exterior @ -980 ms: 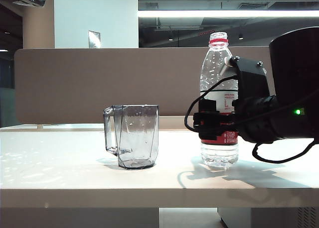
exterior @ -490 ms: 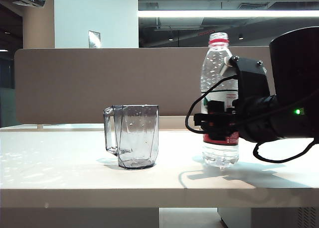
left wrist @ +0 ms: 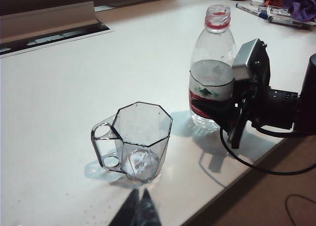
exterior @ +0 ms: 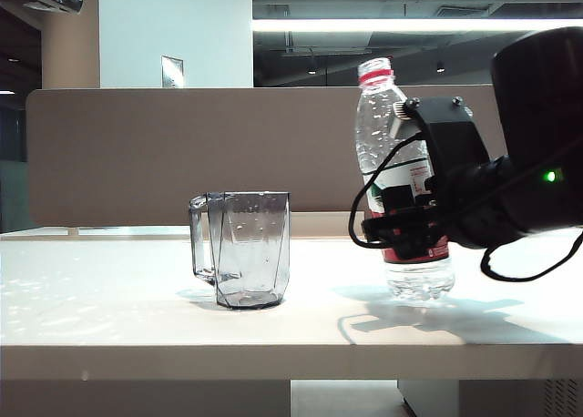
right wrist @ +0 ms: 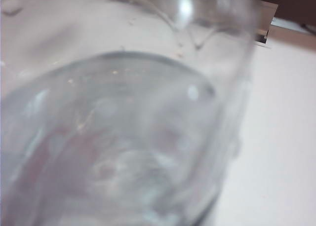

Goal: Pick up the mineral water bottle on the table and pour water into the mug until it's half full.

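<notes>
The right gripper's (exterior: 407, 228) fingers are pinched on the mineral water bottle (exterior: 393, 167), clamped across its red-and-white label from the side. The bottle has been tilted since a moment ago and now leans with its red-ringed open neck tipped toward eleven o'clock, its base still on the white top with a shadow under it. The cap is off. Water (left wrist: 211, 72) sits inside it with its surface just above the label.

From the bottle, the mug (exterior: 241, 249) stands at about nine o'clock in the exterior view, well apart from it, upright on the table with its squared handle turned away from the bottle. It looks empty apart from droplets on its faceted walls.

The left gripper (left wrist: 138, 211) hangs above the near edge of the table, at about six o'clock from the mug in its own camera's view; its dark fingertips (left wrist: 145, 210) lie pressed together, holding nothing.

The right wrist camera is filled by the blurred clear wall of the bottle (right wrist: 118, 147).
</notes>
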